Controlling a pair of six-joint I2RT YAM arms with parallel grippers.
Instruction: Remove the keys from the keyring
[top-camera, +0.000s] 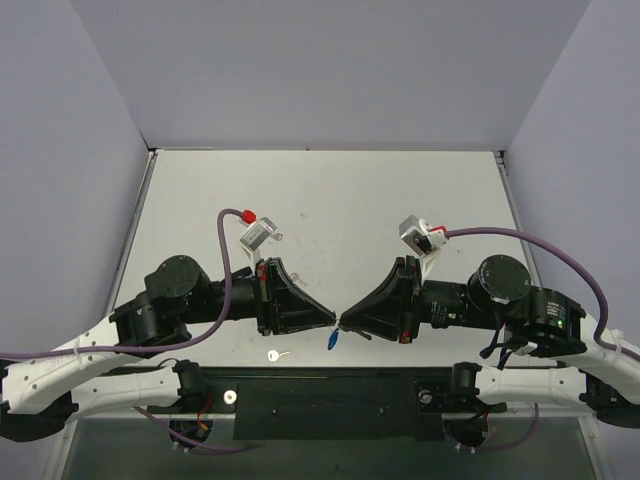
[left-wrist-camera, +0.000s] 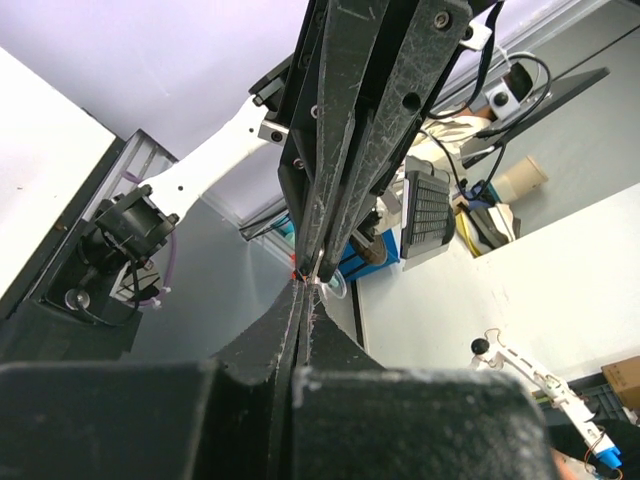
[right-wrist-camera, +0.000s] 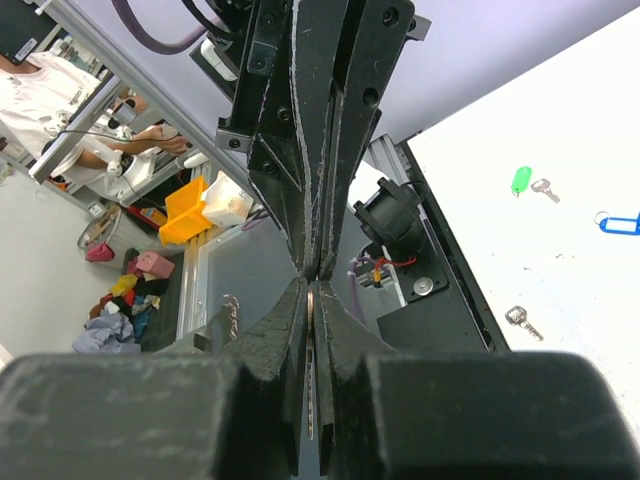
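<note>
Left gripper (top-camera: 332, 322): lower centre of the overhead view, tip to tip with its partner; jaws pressed together, seemingly pinching the thin ring.
Right gripper (top-camera: 343, 322): jaws likewise closed; what it grasps I cannot tell for sure.
Small bright-blue oblong plastic key tag (top-camera: 331, 340): dangling just below the meeting tips, above the table's near edge.
Tiny silver round-headed metal key (top-camera: 277, 354): lying loose on the white table (top-camera: 330, 200), lower left of the tag, apart from it.
Step in hand: probably working the ring; one key looks already off.
Next move: judge whether another key remains; if so, slide it round the coil.
Other tags: green tag with key (right-wrist-camera: 520, 180) and another blue tag (right-wrist-camera: 620, 222) at right of the right wrist view.
</note>
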